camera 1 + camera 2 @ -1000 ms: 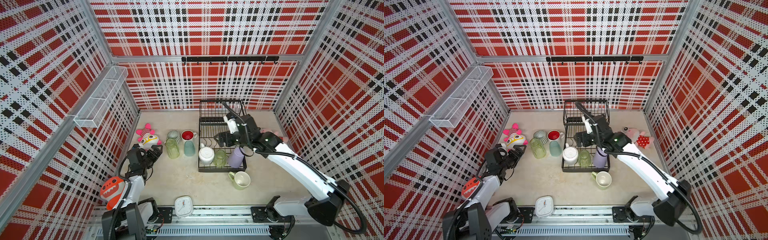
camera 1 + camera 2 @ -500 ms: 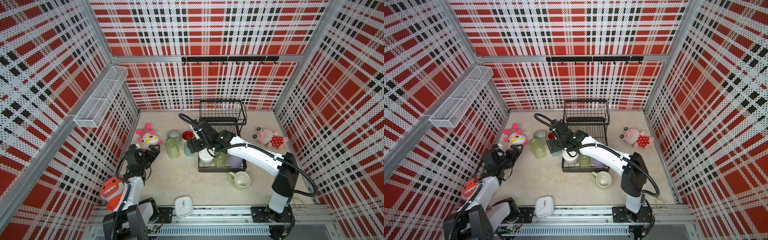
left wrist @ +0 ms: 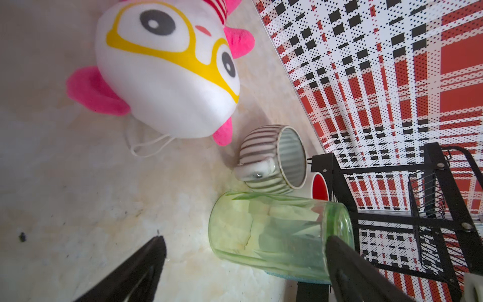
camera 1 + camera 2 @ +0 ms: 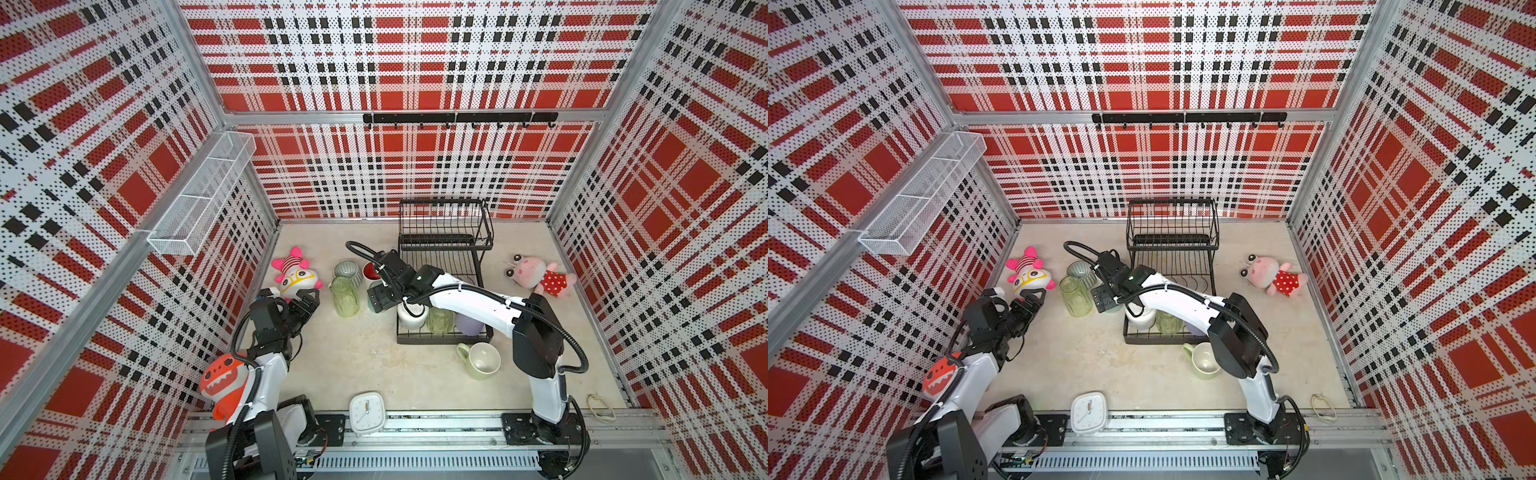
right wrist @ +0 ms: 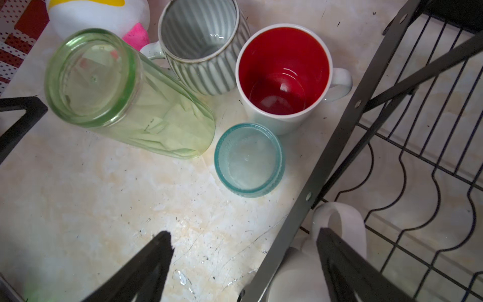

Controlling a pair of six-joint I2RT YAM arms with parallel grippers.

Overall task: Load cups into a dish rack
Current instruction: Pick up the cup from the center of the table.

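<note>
Right claw (image 5: 244,234): jaws spread wide, nothing held, hanging over the bare surface (image 5: 104,209). Just ahead of it stands the teal tumbler (image 5: 249,159); in both top views the arm largely hides it. Judged small, light and rigid, its smooth wall likely slippery; best taken from above, squarely across the wall. The red-inside mug (image 5: 283,75) stands just beside it at 12 o'clock, the dish rack (image 5: 337,146) rail close at 3 o'clock, and the tall green glass (image 5: 125,91) near at 9 o'clock. Open room lies only toward 6 o'clock. The ribbed mug (image 5: 201,44) sits behind; both mugs look ceramic, heavier and chippable. In the rack's front row sit a white mug (image 4: 411,318), a short green glass (image 4: 440,320) and a lavender tumbler (image 4: 469,324); the rear slots appear free. A pale-green mug (image 4: 482,359) waits at the rack's 6 o'clock. Left claw (image 4: 306,300): fully spread, empty, at 9 o'clock of the tall glass.
</note>
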